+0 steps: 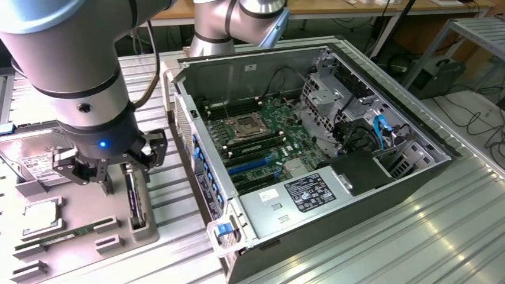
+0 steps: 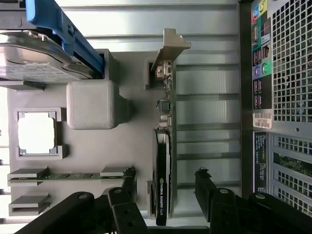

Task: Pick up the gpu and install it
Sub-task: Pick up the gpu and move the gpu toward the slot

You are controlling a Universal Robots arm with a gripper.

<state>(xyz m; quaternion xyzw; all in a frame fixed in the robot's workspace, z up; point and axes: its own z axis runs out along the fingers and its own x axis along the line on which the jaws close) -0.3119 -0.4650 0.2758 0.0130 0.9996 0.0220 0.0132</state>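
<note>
The pincer [image 2: 166, 190] is held wide open, and nothing is gripped. The gpu [image 2: 163, 146] is stood on its edge in the grey tray [image 2: 131, 122], with a finger [image 2: 129, 187] on each side, not touching. The open computer case [image 1: 316, 148] is seen beside the tray on the bench [image 1: 442, 236].

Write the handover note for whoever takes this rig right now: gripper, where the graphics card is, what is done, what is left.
Gripper: open, holding nothing, low over the grey parts tray.
Graphics card: standing on edge in its tray slot, metal bracket at the end away from the gripper. The jaws stand one on each side of it, with a gap on both sides.
Computer case: open beside the tray, with the board's slots exposed.
Done: gripper lined up over the card.
Left: card not gripped, not lifted, not in the case.
</note>
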